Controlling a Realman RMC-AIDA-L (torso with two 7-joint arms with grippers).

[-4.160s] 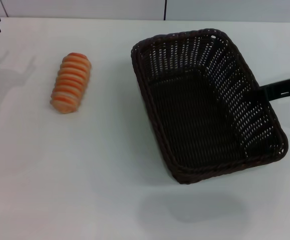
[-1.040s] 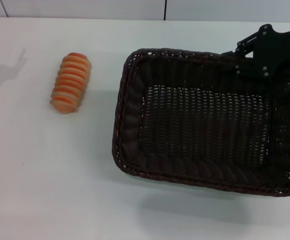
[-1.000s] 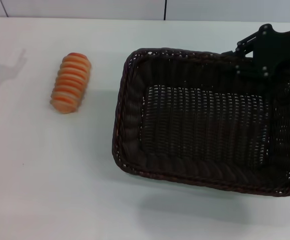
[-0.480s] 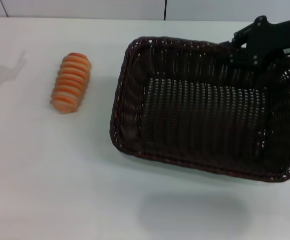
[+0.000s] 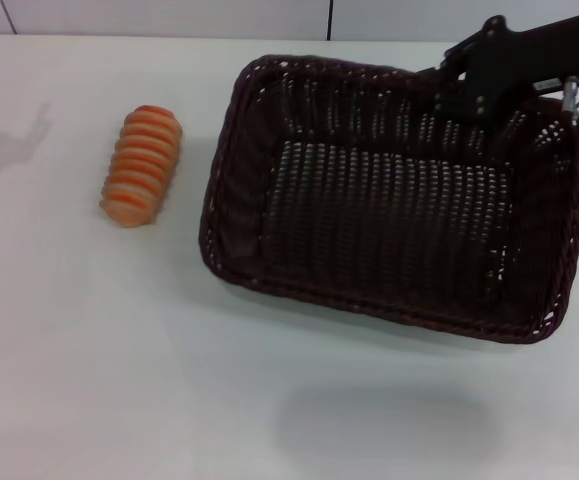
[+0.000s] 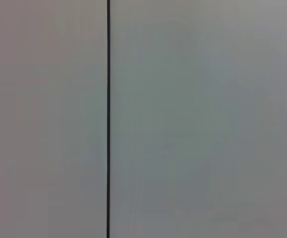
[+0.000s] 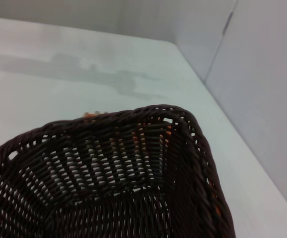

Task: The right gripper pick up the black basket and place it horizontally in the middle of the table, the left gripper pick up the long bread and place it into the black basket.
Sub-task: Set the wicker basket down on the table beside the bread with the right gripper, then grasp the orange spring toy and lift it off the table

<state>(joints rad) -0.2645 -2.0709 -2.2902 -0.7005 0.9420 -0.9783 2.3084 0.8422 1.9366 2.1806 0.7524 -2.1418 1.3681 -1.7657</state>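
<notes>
The black basket [image 5: 389, 200] is large, dark woven wicker, and lies long side across the right half of the white table [image 5: 119, 350]. It hangs above the table. My right gripper [image 5: 461, 92], black, is shut on the basket's far rim near its right end. The long bread [image 5: 141, 165], orange-brown with pale ridges, lies on the table to the left of the basket, apart from it. The right wrist view shows the basket's corner [image 7: 133, 163] from close up. My left gripper is out of view; only its shadow falls on the table's far left.
A grey wall with a dark vertical seam [image 5: 329, 18] runs behind the table's far edge. The left wrist view shows only a plain wall with a dark seam [image 6: 108, 119]. Bare tabletop lies in front of the basket and the bread.
The basket, once lengthwise, has turned to lie across the table, and over the last second has moved left and farther from me with the right gripper. The bread has not moved.
</notes>
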